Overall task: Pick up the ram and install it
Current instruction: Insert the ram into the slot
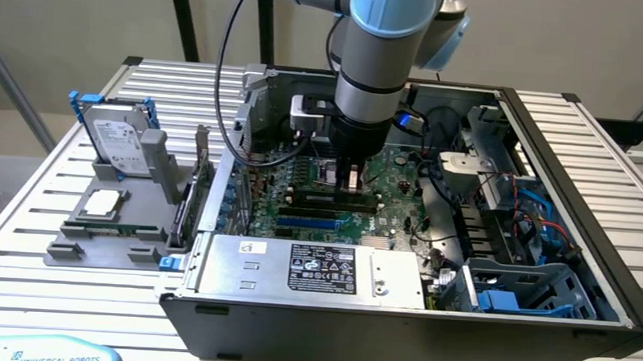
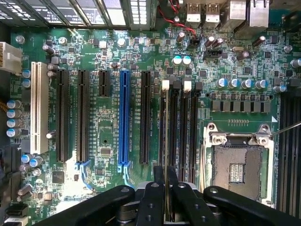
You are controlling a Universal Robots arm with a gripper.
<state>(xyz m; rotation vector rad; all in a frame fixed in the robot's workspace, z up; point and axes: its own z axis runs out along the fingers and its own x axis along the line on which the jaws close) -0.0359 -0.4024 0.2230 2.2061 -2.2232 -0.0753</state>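
Your arm reaches down into the open computer case (image 1: 575,262), and the pincer (image 1: 350,180) sits low over the motherboard (image 1: 401,207), right at the bank of memory slots (image 1: 323,201). In the wrist view the pincer (image 2: 165,200) is clenched on the ram (image 2: 165,141), a thin stick seen edge-on, gripped between the two fingers (image 2: 153,197) and standing in line with one of the long black slots beside the white latches (image 2: 165,84). You cannot tell from these pictures whether the stick is fully seated or only resting on the slot. The empty processor socket (image 2: 240,165) lies just beside that bank of slots, and the blue slot (image 2: 124,117) sits farther along the board. Out on the tabletop (image 1: 39,299), toward the exterior view's left, a grey holder (image 1: 111,229) carries a hard drive (image 1: 125,137) standing upright and a small square silver chip (image 1: 103,203).
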